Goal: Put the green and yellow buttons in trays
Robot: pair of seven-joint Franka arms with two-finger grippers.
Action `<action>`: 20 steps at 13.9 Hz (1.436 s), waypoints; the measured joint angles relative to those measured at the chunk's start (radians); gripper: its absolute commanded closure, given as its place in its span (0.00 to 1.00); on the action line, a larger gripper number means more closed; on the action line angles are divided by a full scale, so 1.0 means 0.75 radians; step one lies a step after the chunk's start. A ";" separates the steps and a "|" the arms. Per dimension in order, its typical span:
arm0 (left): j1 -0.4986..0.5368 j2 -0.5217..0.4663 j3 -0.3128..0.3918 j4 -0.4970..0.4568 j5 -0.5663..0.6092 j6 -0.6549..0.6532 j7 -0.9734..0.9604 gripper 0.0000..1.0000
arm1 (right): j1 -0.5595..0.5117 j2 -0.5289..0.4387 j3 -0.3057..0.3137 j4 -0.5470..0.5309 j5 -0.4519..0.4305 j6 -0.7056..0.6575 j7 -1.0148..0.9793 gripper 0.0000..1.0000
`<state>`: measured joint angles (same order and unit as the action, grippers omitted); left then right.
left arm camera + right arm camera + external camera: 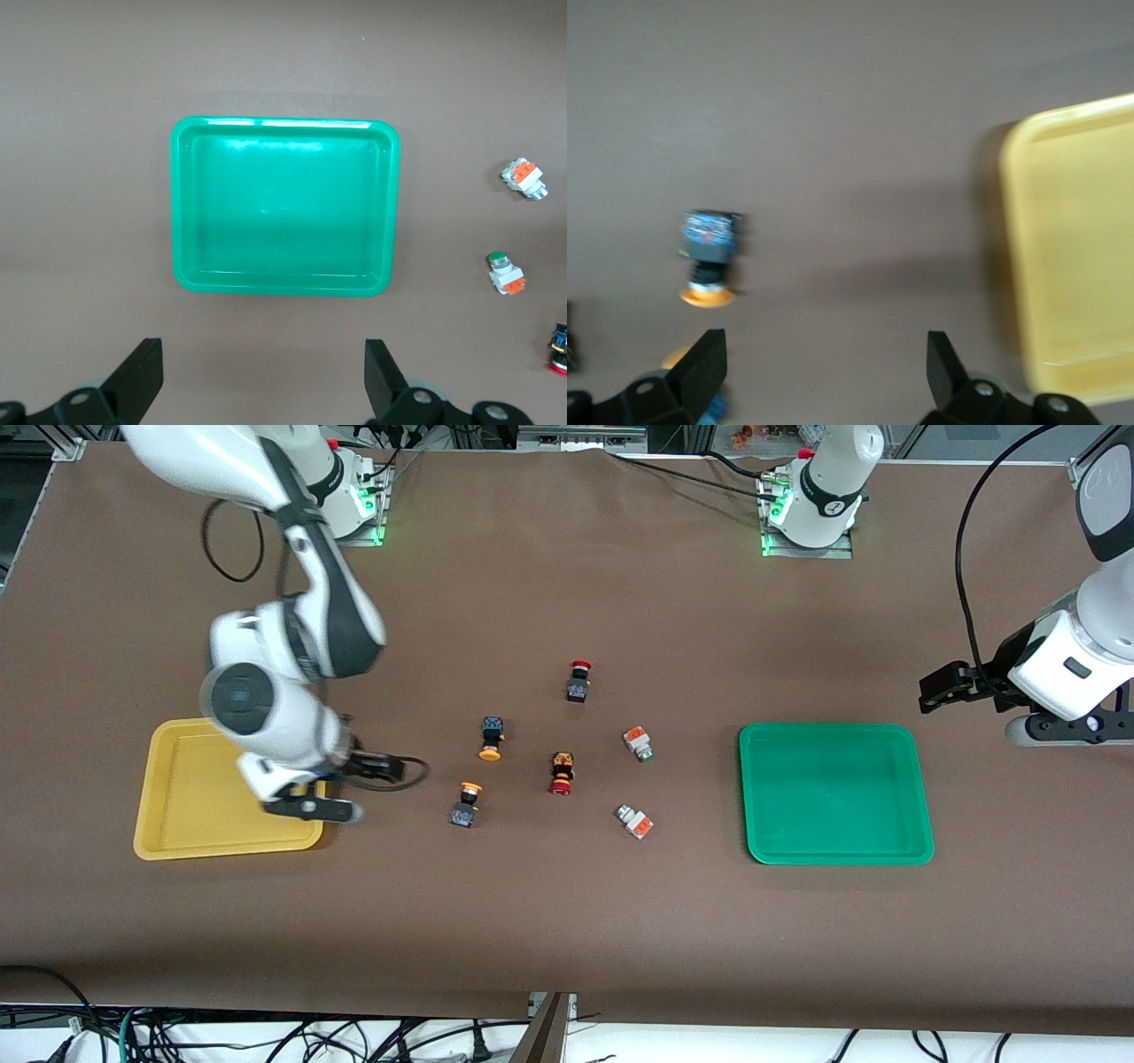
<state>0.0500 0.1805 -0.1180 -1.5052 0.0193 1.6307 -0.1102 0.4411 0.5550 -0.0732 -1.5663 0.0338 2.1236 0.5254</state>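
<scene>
- Brown table [567, 921] fills the front view, with cables hanging along its near edge and both arm bases at the top.
- Yellow tray [190, 815] lies toward the right arm's end of the table; its bare floor holds nothing.
- Green tray [837, 793] lies toward the left arm's end, likewise with nothing in it; the left wrist view looks straight down on it [283, 208].
- Six buttons lie loose on the table between the trays, none touching a tray or each other.
- Two yellow buttons: one [492, 738] on its side with its cap toward the front camera, the other [466, 804] nearer the camera, cap pointing away.
- Two green buttons with white bodies and orange blocks: one [638, 743] beside the green tray's upper half, the other [634, 821] nearer the camera.
- Two red buttons: one [578, 681] farthest from the camera, the other [562, 772] in the middle of the group.
- Right gripper [354, 775] hangs over the yellow tray's inner edge, next to the yellow buttons; its jaws are spread wide and hold nothing. Its wrist view shows a yellow button [709, 257] ahead of the fingers [700, 367].
- Left gripper [943, 688] waits above bare table near the green tray's outer corner, jaws spread wide, nothing between them.
</scene>
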 measured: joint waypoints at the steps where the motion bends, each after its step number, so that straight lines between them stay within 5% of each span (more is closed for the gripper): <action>1: 0.000 0.006 0.000 0.000 0.000 0.000 0.000 0.00 | 0.042 0.038 0.000 0.001 0.000 0.070 0.084 0.00; 10: -0.108 0.115 -0.047 -0.034 -0.066 0.054 -0.239 0.00 | 0.115 0.327 -0.004 0.053 0.000 0.547 0.336 0.00; 11: -0.171 0.160 -0.053 -0.038 -0.068 0.120 -0.331 0.00 | 0.130 0.351 -0.004 0.076 0.000 0.549 0.360 0.23; 12: -0.246 0.212 -0.056 -0.041 -0.068 0.198 -0.437 0.00 | 0.142 0.373 -0.004 0.095 0.000 0.549 0.378 0.57; 14: -0.394 0.321 -0.059 -0.046 -0.068 0.355 -0.656 0.00 | 0.152 0.398 -0.004 0.111 0.000 0.549 0.381 0.95; 20: -0.618 0.659 -0.058 -0.049 -0.068 0.719 -1.077 0.00 | 0.127 0.382 -0.037 0.121 -0.003 0.392 0.210 1.00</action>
<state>-0.4135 0.6747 -0.1614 -1.5421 -0.0317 2.1702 -0.9179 0.5363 0.8417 -0.1008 -1.4757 0.0317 2.4174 0.6826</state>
